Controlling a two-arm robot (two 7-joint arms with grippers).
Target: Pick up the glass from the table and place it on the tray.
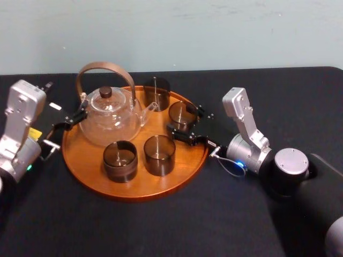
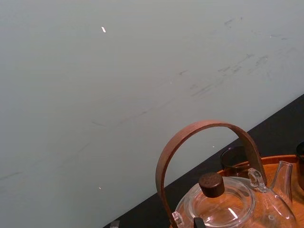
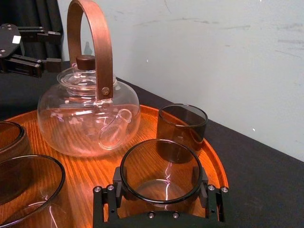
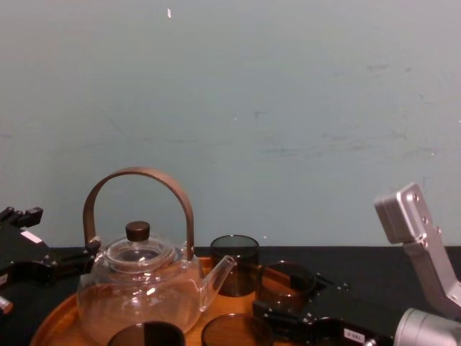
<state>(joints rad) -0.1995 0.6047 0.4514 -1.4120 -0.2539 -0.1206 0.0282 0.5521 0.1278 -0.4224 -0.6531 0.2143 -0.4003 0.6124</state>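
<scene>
- Glass [image 1: 183, 114]: inside the right part of the tray [image 1: 86, 160], near the spout of the teapot [image 1: 110, 120], with orange wood under it and not the black table [image 1: 161, 225].
- Right gripper [image 3: 160, 187]: its fingers [image 3: 117, 184] sit on either side of the glass wall and appear to pinch it.
- Pick-up and carry look done. Whether the base already rests on the wood or hangs just above it is hard to judge from these angles.
- Left to do: set it down if needed, let go, and back the arm out.
- Left gripper [image 1: 67, 123]: idle at the tray's left rim, fingers spread, holding nothing.
- Three other glasses [image 1: 159, 155] stand on the tray.
</scene>
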